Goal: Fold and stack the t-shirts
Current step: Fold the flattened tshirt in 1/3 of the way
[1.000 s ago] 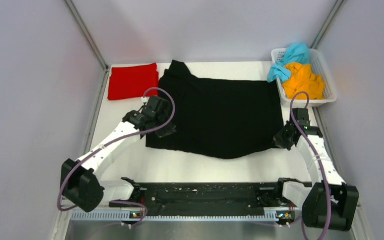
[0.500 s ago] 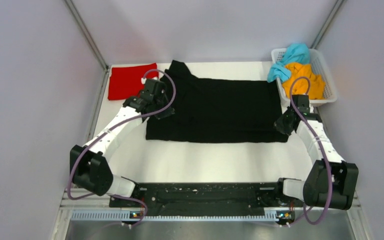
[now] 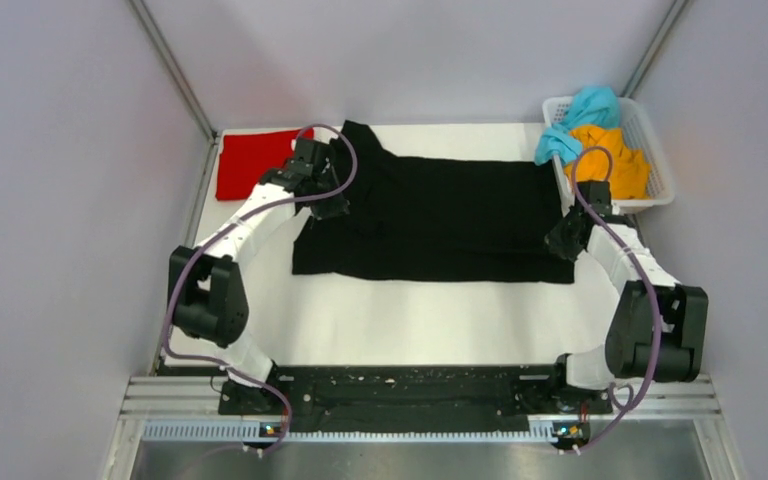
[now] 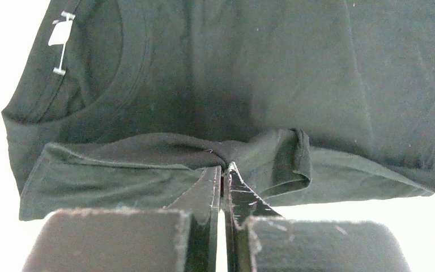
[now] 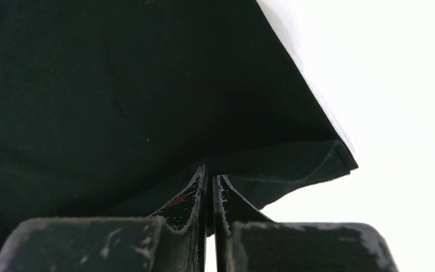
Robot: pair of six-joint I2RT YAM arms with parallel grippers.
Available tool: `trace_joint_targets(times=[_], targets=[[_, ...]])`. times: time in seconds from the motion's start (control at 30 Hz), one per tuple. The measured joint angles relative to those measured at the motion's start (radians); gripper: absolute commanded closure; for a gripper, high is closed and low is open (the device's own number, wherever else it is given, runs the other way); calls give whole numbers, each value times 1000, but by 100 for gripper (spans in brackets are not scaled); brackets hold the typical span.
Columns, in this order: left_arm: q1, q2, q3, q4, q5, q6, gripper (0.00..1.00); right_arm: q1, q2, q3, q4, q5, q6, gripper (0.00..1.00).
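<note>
Black t-shirt [image 3: 440, 215] pinched between left fingers [image 4: 204, 198] (right fingers [image 5: 187, 198] too).

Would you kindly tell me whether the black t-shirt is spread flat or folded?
Partly folded: the black t-shirt shows a second layer doubled over its body, pinched by the left gripper and right gripper.

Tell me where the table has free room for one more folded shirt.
Free: the wide bare strip of table between the black t-shirt and the arm bases. Crowded: far left by the red t-shirt, far right by the basket.
</note>
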Motion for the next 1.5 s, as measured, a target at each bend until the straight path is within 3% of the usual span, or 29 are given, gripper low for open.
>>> trace_joint_targets(times=[0.07,0.13,0.17,0.23,0.3,0.43,0.57,0.63,0.8,1.1,1.5], targets=[[6,50,28,13,10,9,84,0,31,3,19,6,0,85],[15,131,87,12,22,19,51,0,67,19,33,24,0,66],[21,178,127,8,33,27,39,0,85,31,40,37,-1,59],[35,270,218,-6,48,40,26,0,112,60,47,59,-11,44],[50,341,302,-16,66,43,18,1,113,80,64,76,-22,32],[66,362,340,-17,103,45,15,12,63,82,88,105,-45,2],[66,325,293,1,139,39,11,35,-30,52,107,100,-61,1],[63,278,219,19,158,33,5,71,-72,19,114,95,-64,1],[52,154,33,44,201,29,1,197,-80,-44,137,63,-71,1],[42,93,-174,127,257,8,1,223,127,-48,210,62,-91,1],[43,102,-242,146,196,3,1,223,239,38,365,392,-183,1]])
